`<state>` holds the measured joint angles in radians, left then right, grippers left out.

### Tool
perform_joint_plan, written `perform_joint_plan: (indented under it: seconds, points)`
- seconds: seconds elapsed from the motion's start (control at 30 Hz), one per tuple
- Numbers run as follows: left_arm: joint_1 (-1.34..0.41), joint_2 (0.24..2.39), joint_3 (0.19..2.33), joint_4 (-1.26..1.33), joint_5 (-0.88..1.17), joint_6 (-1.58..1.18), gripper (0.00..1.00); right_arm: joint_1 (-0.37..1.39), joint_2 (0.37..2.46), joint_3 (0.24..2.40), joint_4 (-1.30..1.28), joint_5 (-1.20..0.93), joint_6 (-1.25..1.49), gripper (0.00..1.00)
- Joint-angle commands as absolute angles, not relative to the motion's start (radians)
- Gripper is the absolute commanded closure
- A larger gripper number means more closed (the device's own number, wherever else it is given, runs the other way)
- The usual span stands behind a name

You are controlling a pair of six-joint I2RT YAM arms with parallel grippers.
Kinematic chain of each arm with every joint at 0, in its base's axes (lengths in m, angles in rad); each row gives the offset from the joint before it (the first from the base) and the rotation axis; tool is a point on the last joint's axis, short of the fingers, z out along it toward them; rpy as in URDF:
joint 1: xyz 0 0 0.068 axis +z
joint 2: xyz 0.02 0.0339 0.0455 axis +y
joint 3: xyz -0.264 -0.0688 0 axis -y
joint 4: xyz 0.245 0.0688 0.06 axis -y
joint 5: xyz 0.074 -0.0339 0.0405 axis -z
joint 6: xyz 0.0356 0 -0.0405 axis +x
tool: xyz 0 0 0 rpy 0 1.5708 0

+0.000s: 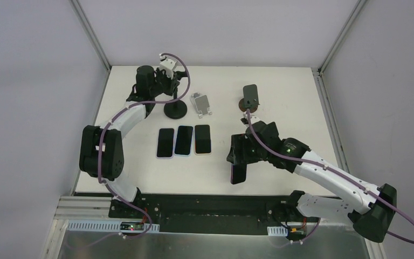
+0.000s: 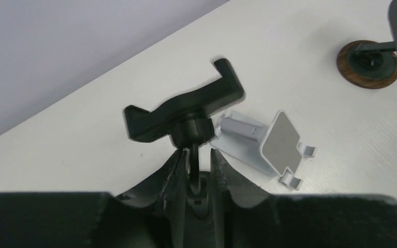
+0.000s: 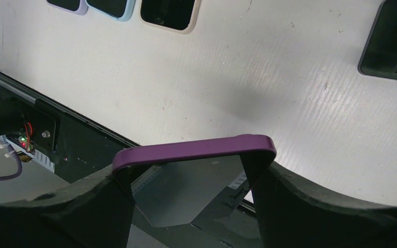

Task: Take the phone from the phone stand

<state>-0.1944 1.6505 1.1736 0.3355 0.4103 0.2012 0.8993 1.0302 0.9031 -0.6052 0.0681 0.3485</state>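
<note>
My right gripper [image 1: 240,157] is shut on a dark phone in a purple case [image 1: 239,174], held by its long edges just above the table's near middle. In the right wrist view the phone [image 3: 194,150] spans both fingers of the gripper [image 3: 194,178], screen facing the camera. The black phone stand [image 1: 176,109] stands at the back left, its clamp cradle [image 2: 186,106] empty. My left gripper [image 1: 172,82] is closed around the stand's thin stem [image 2: 193,168].
Three phones lie side by side mid-table [image 1: 165,142] [image 1: 184,140] [image 1: 202,139]. A silver folding stand [image 1: 201,103] lies beside the black stand, also in the left wrist view [image 2: 269,147]. A stand with a round wooden base [image 1: 249,101] is at the back centre.
</note>
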Motion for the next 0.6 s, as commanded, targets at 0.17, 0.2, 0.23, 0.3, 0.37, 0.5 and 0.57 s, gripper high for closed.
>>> perform_joint_plan:
  seconds: [0.17, 0.2, 0.23, 0.3, 0.37, 0.5, 0.57]
  points:
    - [-0.184, 1.602, 1.066, 0.531, 0.335, 0.194, 0.59, 0.918, 1.074, 0.963, -0.588, 0.127, 0.368, 1.00]
    - [-0.183, 1.596, 1.056, 0.530, 0.336, 0.193, 0.57, 0.918, 1.081, 0.969, -0.595, 0.132, 0.372, 1.00]
    - [-0.183, 1.588, 1.047, 0.529, 0.332, 0.192, 0.52, 0.919, 1.089, 0.975, -0.599, 0.143, 0.376, 1.00]
    - [-0.181, 1.562, 1.025, 0.529, 0.324, 0.187, 0.28, 0.918, 1.110, 0.989, -0.607, 0.175, 0.389, 1.00]
    - [-0.180, 1.535, 1.006, 0.529, 0.311, 0.177, 0.10, 0.919, 1.129, 1.008, -0.613, 0.201, 0.396, 1.00]
    - [-0.180, 1.466, 0.958, 0.525, 0.287, 0.160, 0.03, 0.917, 1.169, 1.040, -0.614, 0.240, 0.418, 1.00]
    - [-0.181, 1.433, 0.936, 0.521, 0.229, 0.115, 0.01, 0.917, 1.186, 1.060, -0.629, 0.264, 0.433, 1.00]
